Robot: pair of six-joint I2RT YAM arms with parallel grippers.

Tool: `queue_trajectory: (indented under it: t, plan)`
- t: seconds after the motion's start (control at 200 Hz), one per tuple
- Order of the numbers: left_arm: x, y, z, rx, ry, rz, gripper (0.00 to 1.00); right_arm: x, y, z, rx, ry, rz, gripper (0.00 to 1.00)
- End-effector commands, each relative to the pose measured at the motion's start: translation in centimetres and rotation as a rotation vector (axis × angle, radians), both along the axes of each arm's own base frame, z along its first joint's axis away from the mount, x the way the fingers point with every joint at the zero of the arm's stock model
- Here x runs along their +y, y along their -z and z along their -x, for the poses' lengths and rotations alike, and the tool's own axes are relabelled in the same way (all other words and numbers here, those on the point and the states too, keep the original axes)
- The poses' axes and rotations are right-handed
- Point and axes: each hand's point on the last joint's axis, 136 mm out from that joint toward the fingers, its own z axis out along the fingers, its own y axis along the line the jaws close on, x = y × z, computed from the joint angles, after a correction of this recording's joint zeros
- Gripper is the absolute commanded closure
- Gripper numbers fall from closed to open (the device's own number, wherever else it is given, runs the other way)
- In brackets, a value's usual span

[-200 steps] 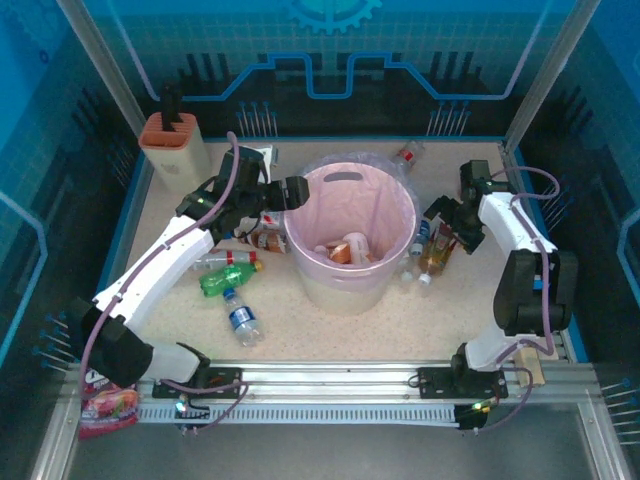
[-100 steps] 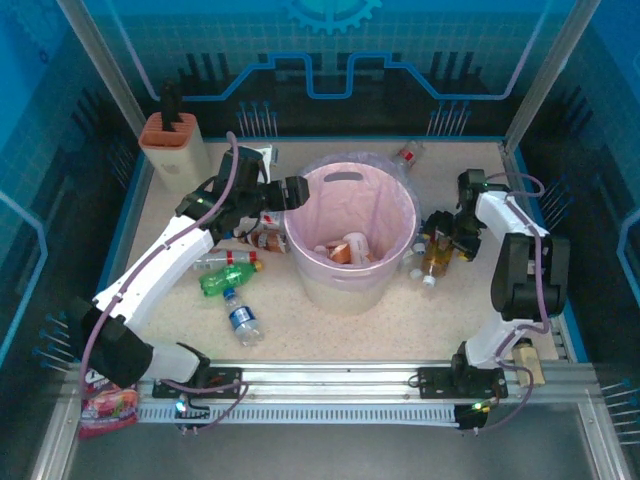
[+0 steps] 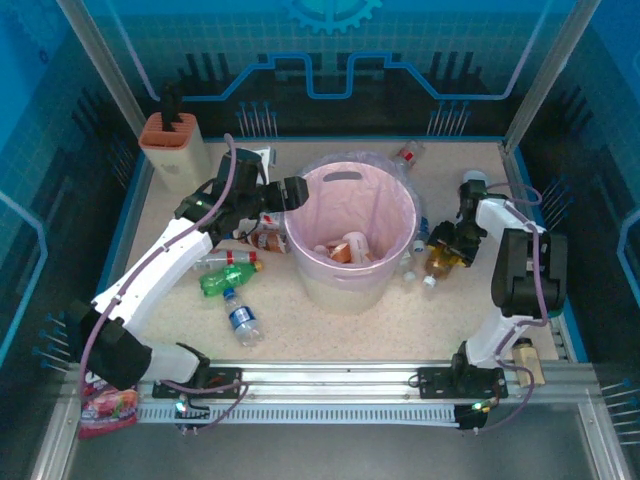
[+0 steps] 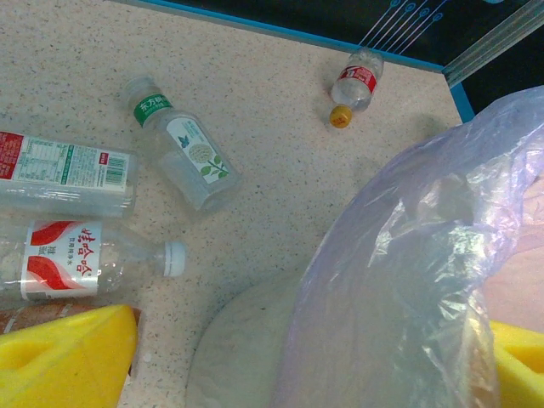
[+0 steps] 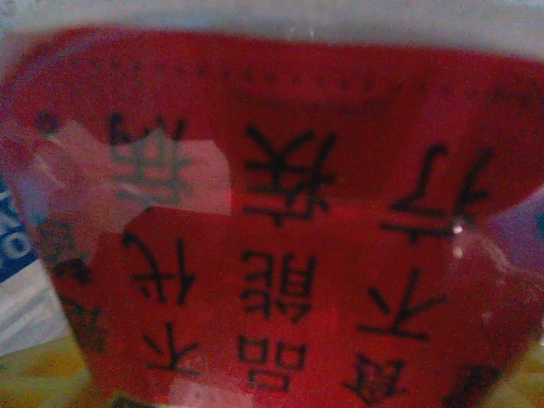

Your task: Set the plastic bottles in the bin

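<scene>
Occlusion: right hand (image 3: pixel 447 240) sits low over the cluster of bottles (image 3: pixel 428 264) just right of the bin (image 3: pixel 345 285). Its fingertips are lost among them, so I cannot tell whether it is grasping or released.
Blur: red-label bottle (image 5: pixel 272 221) lies close against the right wrist camera, both ends cut off.
Left hand (image 3: pixel 297 192): released, yellow pads (image 4: pixel 68 357) spread wide at the bin's left rim.
Green bottle (image 3: pixel 226 281): lying flat left of the bin, long axis roughly along the near edge.
Small bottle (image 4: pixel 353 81): lying by the far edge, orange cap toward the bin.
Bin: upright, mid tabletop (image 3: pixel 300 330).

White arms (image 3: pixel 160 255), black joints, purple cables, yellow fingers (image 4: pixel 68 357)
</scene>
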Motion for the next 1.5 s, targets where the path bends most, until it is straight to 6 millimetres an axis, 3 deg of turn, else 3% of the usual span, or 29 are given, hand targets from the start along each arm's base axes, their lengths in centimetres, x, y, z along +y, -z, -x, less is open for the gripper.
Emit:
queue_trajectory:
  t: [0.0, 0.19, 0.375, 0.605, 0.685, 0.786, 0.941, 1.076, 1.196, 1.326, 1.491]
  plan:
    - [1.1, 0.3, 0.2, 0.004, -0.035, -0.01, 0.13, -1.5, -2.6, 0.8, -0.026, 0.001, 0.037, 0.32]
    - [1.1, 0.2, 0.3, 0.003, -0.026, -0.008, 0.13, -1.9, -8.3, 1.4, -0.105, -0.017, 0.058, 0.37]
    - [0.8, 0.2, 0.4, 0.003, -0.013, 0.0, 0.13, 0.0, -18.4, 1.2, -0.312, -0.099, -0.006, 0.4]
    - [0.4, -0.1, 0.3, -0.002, 0.004, 0.018, 0.12, 5.8, -31.7, 1.9, -0.629, -0.257, -0.129, 0.41]
    - [0.3, -0.2, 0.3, -0.003, 0.009, 0.02, 0.12, 9.3, -34.4, 2.3, -0.691, -0.365, -0.161, 0.42]
    - [0.2, -0.2, 0.3, -0.005, 0.011, 0.023, 0.12, 13.7, -36.1, 2.7, -0.715, -0.489, -0.18, 0.42]
    - [0.2, -0.1, 0.1, -0.008, 0.009, 0.012, 0.12, 20.0, -35.2, 3.4, -0.676, -0.686, -0.111, 0.42]
    - [0.2, 0.0, -0.1, -0.006, 0.007, 0.009, 0.12, 24.9, -31.4, 3.9, -0.573, -0.839, -0.017, 0.42]
    - [0.4, -0.3, -0.1, -0.01, -0.002, 0.013, 0.12, 26.7, -27.0, 3.8, -0.465, -0.909, 0.108, 0.44]
    - [0.5, -0.6, 0.0, -0.017, -0.002, 0.011, 0.12, 28.9, -21.5, 3.7, -0.367, -0.947, 0.06, 0.44]
    - [0.7, -0.4, 0.1, -0.014, -0.008, 0.001, 0.12, 30.0, -16.1, 3.7, -0.279, -0.945, 0.035, 0.44]
